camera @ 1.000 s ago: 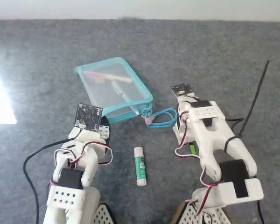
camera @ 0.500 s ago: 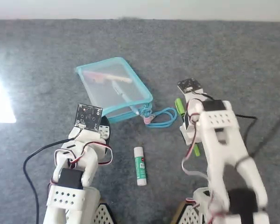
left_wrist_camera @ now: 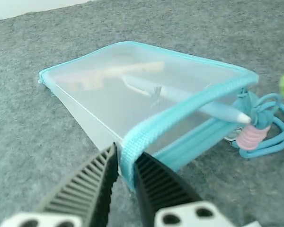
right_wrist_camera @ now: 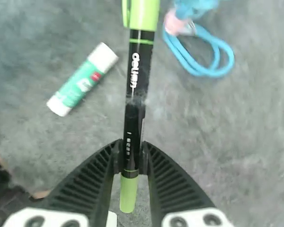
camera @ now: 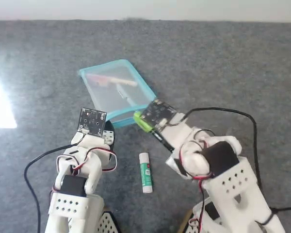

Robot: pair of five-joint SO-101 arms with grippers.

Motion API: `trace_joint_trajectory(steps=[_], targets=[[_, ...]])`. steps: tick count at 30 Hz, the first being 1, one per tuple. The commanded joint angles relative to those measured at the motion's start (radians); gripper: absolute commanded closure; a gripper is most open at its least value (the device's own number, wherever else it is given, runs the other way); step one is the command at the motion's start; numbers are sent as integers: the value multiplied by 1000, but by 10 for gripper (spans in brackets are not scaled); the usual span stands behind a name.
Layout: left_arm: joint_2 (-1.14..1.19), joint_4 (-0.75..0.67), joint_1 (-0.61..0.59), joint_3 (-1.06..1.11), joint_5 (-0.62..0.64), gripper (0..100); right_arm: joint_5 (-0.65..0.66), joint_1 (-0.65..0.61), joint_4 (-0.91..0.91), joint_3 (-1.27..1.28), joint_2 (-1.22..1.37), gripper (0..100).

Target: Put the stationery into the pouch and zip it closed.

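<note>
The right gripper is clamped around a green-and-black marker. The left gripper pinches the teal zip rim of the pouch. From above, the marker's green end is just beside the pouch's near corner, and grey mat stretches beyond. The right wrist view has a glue stick and a blue cord flanking the marker. The left wrist view shows a pen inside the pouch.
</note>
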Motion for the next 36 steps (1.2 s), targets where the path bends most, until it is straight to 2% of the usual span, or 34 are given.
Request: trace_joint_trajectory(steps=[1,5,9,19,29,31,36], targets=[[6,-20,3,-21,-3,989,9,-21,22,-126,160,991],[6,-20,0,-21,-3,989,6,-24,22,-201,331,991],[6,-20,5,-21,-3,989,-77,-24,8,-278,473,990],[6,-20,-2,-21,-3,989,-114,-21,18,-545,751,990],[6,-20,6,-21,-3,989,-123,-25,18,-957,1076,985],[6,-20,6,-22,-3,989,-161,-24,18,-1043,1138,946],[6,-20,6,-22,-3,989,-236,-24,16,-1218,1251,750]])
